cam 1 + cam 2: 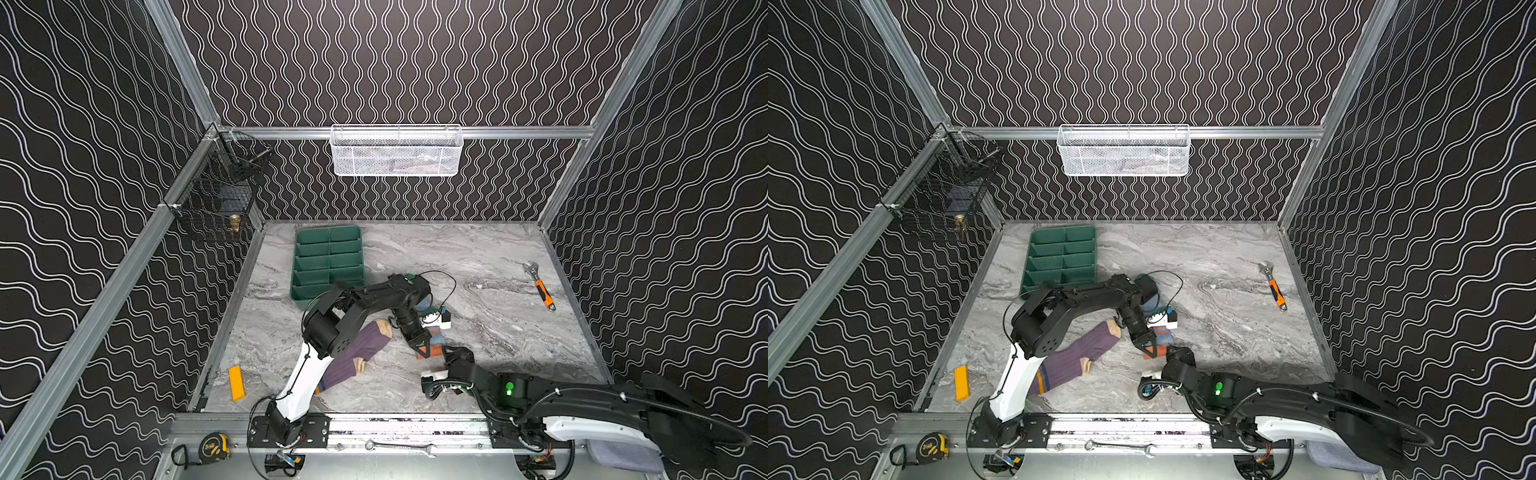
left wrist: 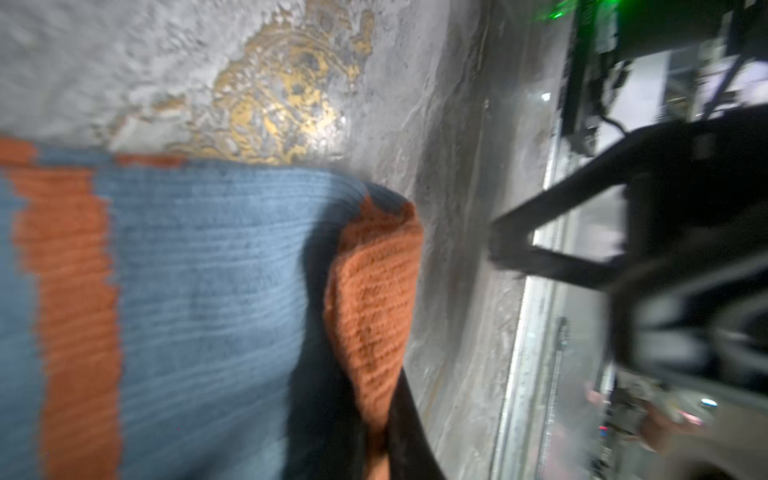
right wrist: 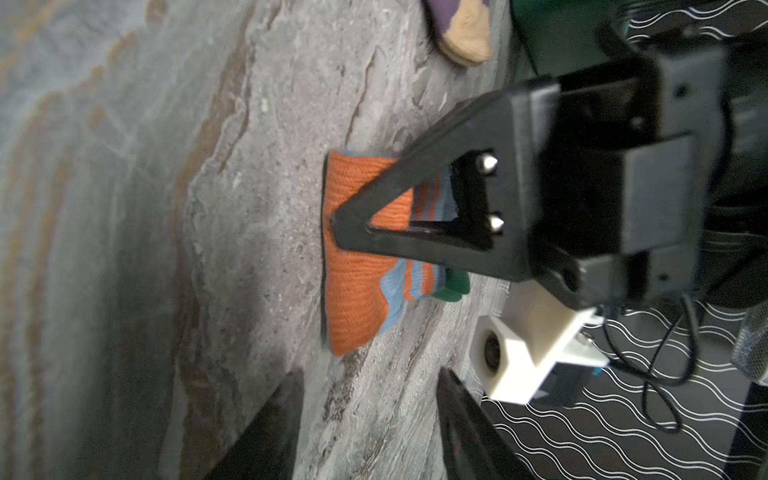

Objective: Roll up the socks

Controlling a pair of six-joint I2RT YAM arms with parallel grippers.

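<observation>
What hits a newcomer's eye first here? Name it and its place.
The left gripper has its fingers shut on the orange cuff of the blue sock at the table's middle. The right gripper hovers open just beside it, and the purple sock lies left of it, partly under the left arm.
</observation>
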